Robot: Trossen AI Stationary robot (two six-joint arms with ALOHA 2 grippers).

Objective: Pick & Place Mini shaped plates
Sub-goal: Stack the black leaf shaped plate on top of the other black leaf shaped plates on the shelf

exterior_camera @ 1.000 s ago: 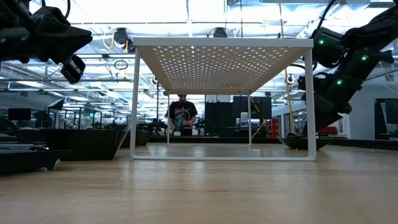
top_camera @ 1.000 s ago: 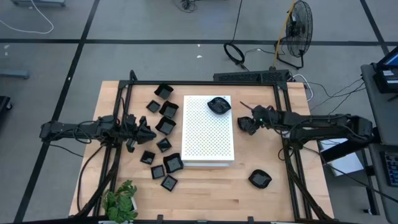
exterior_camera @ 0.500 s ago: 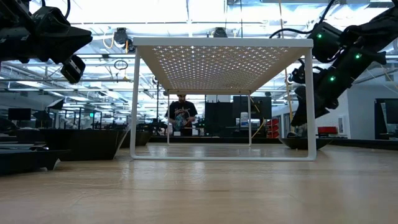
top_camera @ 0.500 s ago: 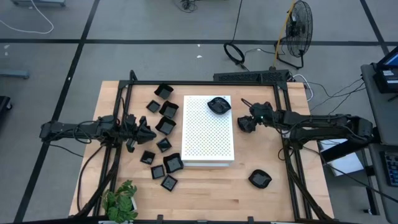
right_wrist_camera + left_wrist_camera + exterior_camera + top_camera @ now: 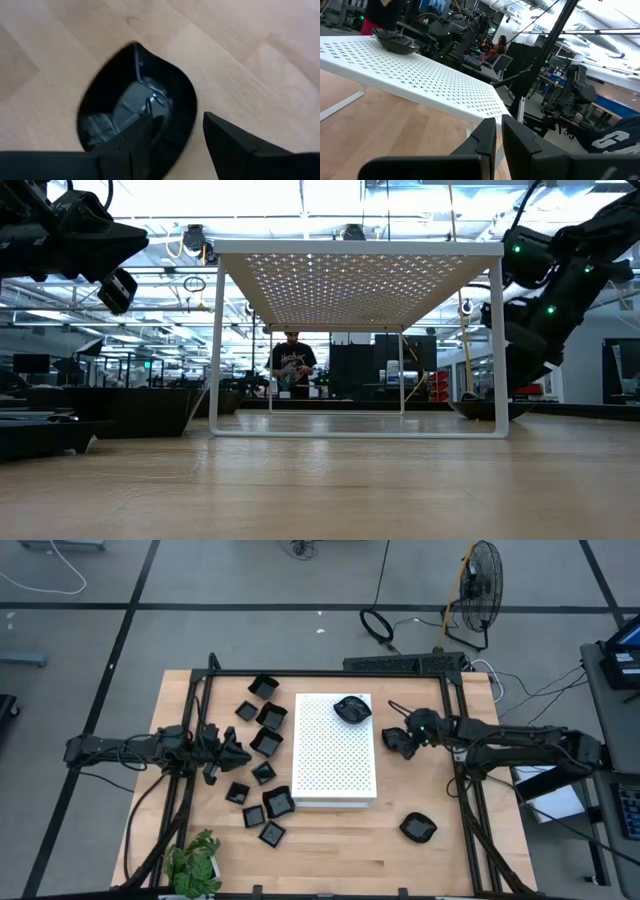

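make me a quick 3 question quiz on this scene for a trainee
1. True or false: a black dish already sits on the white perforated board.
2. What lies under the right gripper? A) a rounded black dish B) the green plant C) a square dish on the board
3. Fill in: the left gripper hovers among the cluster of small black dishes on the board's ____ side in the high view.

Key
1. True; it rests near the board's far corner.
2. A; the right wrist view shows the rounded dish on bare wood, one finger over it and the other beside it.
3. Left.
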